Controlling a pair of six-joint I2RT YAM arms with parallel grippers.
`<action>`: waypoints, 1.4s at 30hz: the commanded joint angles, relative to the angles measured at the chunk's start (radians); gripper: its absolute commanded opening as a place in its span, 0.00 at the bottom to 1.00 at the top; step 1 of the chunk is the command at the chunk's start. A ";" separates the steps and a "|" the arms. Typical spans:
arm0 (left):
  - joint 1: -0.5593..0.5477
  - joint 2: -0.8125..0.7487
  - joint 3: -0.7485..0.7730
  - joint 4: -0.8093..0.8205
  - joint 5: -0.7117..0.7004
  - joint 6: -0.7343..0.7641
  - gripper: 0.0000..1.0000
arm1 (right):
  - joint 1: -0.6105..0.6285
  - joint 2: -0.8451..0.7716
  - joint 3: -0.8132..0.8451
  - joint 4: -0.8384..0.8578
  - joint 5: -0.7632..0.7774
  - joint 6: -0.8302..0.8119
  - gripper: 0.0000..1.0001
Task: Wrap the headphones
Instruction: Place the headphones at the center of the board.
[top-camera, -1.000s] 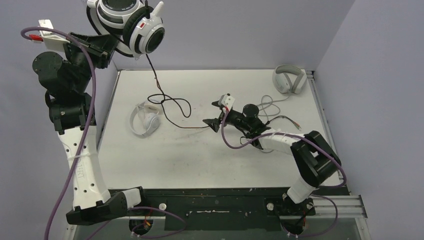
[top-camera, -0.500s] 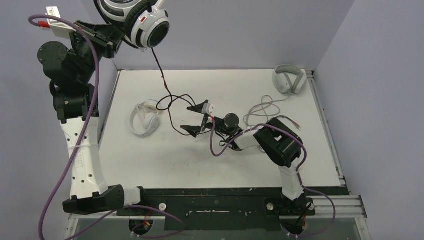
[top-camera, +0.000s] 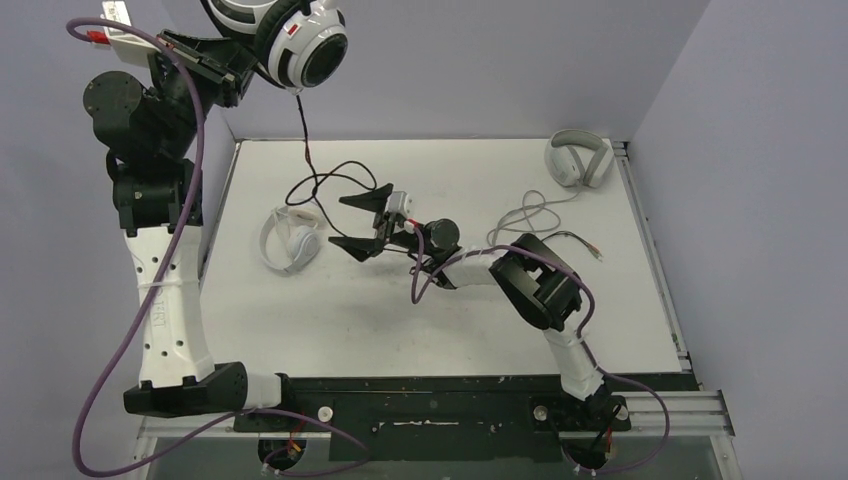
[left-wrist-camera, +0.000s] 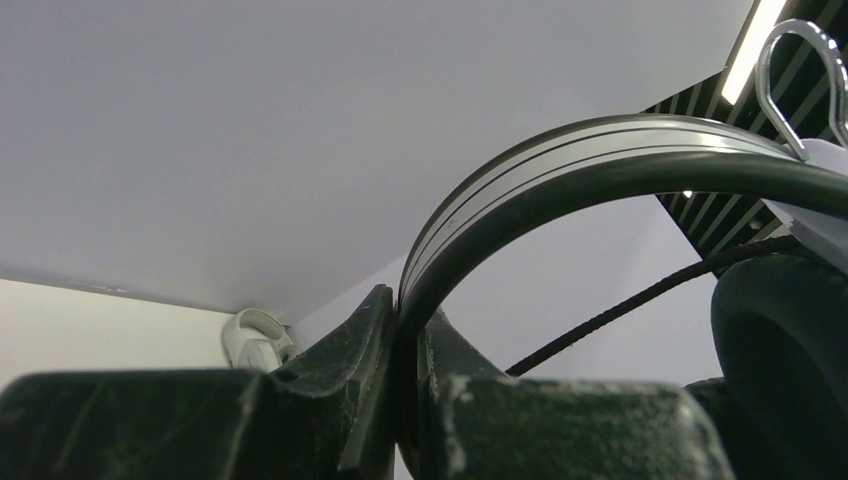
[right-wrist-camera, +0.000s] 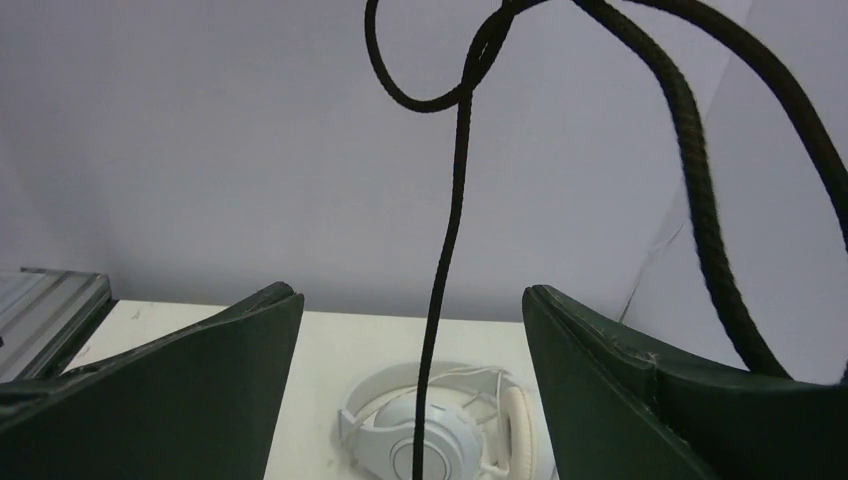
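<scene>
Wrapping barely begun: left gripper (left-wrist-camera: 405, 325) pinches the black-and-white headset (top-camera: 300, 40) by its band, high above the table (top-camera: 450, 320), black cable (top-camera: 305, 140) dangling loose inside the spread right gripper (top-camera: 337, 221), seemingly ungrasped; white pair (top-camera: 290, 238) lies wrapped below.

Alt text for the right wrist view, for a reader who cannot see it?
A black cable hangs between the open fingers of the right tool, looping overhead. Beyond it, the small white headphones lie on the white table, against a grey wall.
</scene>
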 joint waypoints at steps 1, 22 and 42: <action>-0.017 -0.004 0.067 0.072 -0.041 -0.041 0.00 | 0.011 0.060 0.121 -0.002 0.031 -0.004 0.81; 0.025 0.196 0.352 -0.030 -0.099 -0.001 0.00 | -0.015 -0.104 -0.438 0.185 0.282 0.004 0.00; 0.380 0.271 0.449 -0.027 -0.033 -0.119 0.00 | -0.430 -0.722 -0.970 -0.285 0.748 0.153 0.00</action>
